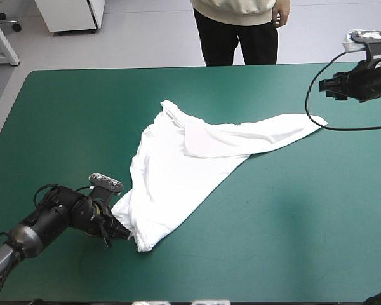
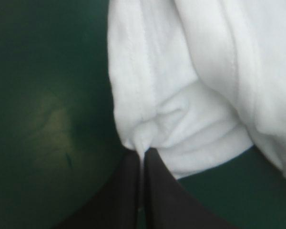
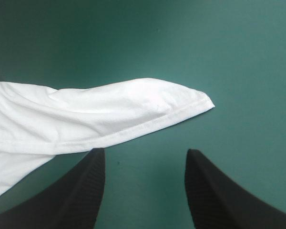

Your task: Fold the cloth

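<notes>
While left hand (image 2: 142,152) pinches T-shirt (image 1: 178,171) corner, blurred up close, right hand (image 3: 145,153) gapes empty near opposite tip.

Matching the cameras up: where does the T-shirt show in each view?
High view: T-shirt spread mid-table.
Left wrist view: its edge pinched in the left gripper.
Right wrist view: its pointed corner ahead of the open right gripper.
Shared landmark: the teal-green cover.

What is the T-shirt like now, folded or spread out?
Spread out, but rumpled. The T-shirt lies stretched across the table, one flap lapped over, not bundled. The left gripper pinches its corner.
</notes>
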Robot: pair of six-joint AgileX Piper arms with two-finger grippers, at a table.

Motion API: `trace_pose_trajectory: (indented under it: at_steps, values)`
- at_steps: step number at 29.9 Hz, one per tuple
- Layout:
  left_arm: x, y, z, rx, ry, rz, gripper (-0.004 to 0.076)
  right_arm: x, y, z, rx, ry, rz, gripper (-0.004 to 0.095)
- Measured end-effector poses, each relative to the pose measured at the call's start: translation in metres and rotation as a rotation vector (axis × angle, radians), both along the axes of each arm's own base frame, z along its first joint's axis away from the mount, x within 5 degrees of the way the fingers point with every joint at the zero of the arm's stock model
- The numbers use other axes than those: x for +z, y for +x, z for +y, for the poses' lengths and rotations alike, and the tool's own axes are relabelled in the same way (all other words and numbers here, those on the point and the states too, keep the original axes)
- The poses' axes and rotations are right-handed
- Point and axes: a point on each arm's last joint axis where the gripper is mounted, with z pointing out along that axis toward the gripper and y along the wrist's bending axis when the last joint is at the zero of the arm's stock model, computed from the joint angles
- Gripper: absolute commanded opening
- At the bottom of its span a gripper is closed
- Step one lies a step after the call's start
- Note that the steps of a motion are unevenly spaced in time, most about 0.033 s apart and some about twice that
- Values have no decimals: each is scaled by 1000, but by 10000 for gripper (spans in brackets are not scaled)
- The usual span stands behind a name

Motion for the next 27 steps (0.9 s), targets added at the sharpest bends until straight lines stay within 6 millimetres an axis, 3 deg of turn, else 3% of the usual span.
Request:
trace_pose_trajectory:
  at_steps: [5,13,22,25,27]
  values:
    - [12,6,-2,4,-21,-56,-9,-54,46,-11,-40,6,113,509]
    - [13,6,-2,5,-24,-58,-9,-130,98,-24,-91,-48,191,509]
    - [12,5,-4,17,-44,-40,-9,-202,129,-22,-85,-69,277,509]
    - [12,4,-4,18,-44,-36,-9,-221,134,-23,-89,-69,302,508]
    - [12,4,-4,18,-43,-34,-9,-222,136,-23,-92,-74,296,473]
